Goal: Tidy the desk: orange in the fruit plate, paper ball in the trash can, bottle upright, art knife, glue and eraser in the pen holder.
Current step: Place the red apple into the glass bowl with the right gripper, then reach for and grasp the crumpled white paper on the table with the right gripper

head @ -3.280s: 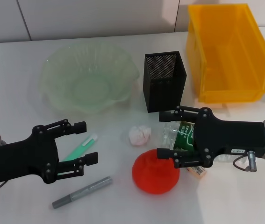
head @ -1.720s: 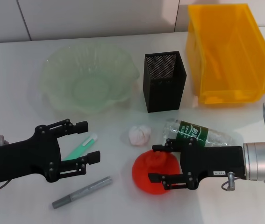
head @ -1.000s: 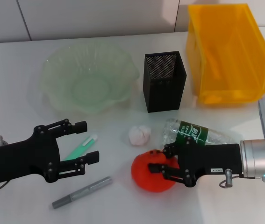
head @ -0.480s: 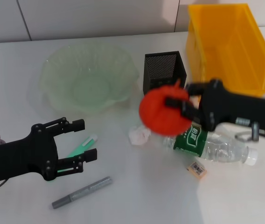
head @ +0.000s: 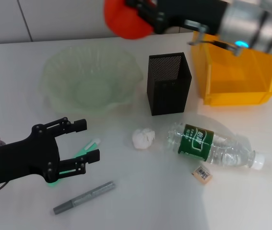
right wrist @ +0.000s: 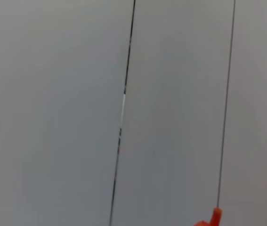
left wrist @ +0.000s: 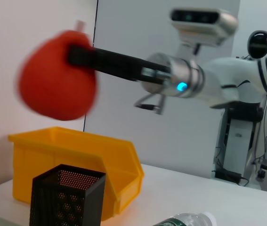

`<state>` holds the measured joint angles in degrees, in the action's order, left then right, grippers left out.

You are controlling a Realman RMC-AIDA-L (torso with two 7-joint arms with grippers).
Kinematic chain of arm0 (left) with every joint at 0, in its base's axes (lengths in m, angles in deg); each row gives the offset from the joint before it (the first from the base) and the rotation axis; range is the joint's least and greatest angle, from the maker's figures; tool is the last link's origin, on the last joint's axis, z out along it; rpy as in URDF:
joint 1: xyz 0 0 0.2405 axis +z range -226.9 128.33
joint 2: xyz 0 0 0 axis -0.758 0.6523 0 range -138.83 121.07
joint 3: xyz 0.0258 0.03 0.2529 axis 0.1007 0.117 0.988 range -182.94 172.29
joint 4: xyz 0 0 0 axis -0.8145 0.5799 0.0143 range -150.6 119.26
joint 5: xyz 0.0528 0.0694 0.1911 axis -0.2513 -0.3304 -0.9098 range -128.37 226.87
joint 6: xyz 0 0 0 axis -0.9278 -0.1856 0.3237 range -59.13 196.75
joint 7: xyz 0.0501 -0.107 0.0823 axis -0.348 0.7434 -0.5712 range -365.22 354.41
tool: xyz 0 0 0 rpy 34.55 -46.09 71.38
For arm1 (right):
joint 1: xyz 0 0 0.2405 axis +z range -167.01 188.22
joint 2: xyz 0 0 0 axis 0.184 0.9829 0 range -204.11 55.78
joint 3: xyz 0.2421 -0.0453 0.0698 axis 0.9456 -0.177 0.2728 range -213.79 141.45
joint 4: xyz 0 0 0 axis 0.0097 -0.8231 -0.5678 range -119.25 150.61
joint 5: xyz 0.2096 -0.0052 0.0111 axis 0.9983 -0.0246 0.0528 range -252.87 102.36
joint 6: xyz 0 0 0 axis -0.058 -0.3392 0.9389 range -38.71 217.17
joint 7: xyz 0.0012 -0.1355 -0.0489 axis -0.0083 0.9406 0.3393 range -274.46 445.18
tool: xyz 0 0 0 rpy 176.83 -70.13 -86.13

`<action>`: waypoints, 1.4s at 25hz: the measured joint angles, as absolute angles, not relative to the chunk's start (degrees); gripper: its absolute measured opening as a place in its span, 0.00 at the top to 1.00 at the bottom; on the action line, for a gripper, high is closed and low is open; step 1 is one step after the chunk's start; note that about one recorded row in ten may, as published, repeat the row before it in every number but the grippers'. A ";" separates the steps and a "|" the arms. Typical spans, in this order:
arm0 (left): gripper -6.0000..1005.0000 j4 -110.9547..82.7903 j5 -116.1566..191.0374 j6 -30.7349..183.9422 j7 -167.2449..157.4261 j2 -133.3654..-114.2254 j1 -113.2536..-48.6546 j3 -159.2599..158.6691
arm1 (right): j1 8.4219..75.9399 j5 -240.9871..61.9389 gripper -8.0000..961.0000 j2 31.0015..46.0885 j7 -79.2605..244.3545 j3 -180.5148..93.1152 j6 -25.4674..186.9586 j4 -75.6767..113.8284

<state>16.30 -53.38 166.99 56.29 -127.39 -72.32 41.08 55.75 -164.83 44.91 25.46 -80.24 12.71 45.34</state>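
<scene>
Trash can (head: 236, 62): counter, 2 o'clock. Fruit plate (head: 59, 72): 10 o'clock. Right pincer (head: 143, 14): raised at 12 o'clock, clamped on orange (head: 124, 21). Left pincer (head: 80, 141): 8 o'clock, spread wide. Bottle (head: 212, 146): lying at 4 o'clock. Paper ball (head: 143, 138): centre.

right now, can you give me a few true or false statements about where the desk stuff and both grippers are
1. The right gripper holds the red-orange ribbed orange high above the table. True.
2. The orange already lies in the pale-green wavy glass fruit plate. False: the plate holds nothing.
3. The clear plastic bottle with the green label stands upright. False: it lies on its side.
4. The crumpled white paper ball sits on the table beside the bottle. True.
5. The left gripper is shut on the grey pen. False: it is open, and the pen lies apart from it.
</scene>
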 joint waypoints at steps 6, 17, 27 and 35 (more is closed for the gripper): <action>0.22 16.32 -52.77 166.96 56.29 -127.44 -72.40 41.07 | 67.04 -165.06 0.89 45.14 20.92 -99.24 35.99 40.98; 0.22 16.32 -52.77 166.88 56.29 -127.45 -72.29 41.08 | 70.83 -164.35 0.94 45.71 19.52 -109.87 43.66 37.15; 0.22 16.32 -52.79 167.09 56.29 -127.45 -72.05 41.15 | 69.73 -164.30 0.67 45.72 11.22 -116.79 45.03 40.85; 0.22 16.23 -52.80 167.31 56.22 -127.44 -71.25 41.07 | 56.19 -169.27 0.48 43.99 -9.19 -117.23 36.32 65.30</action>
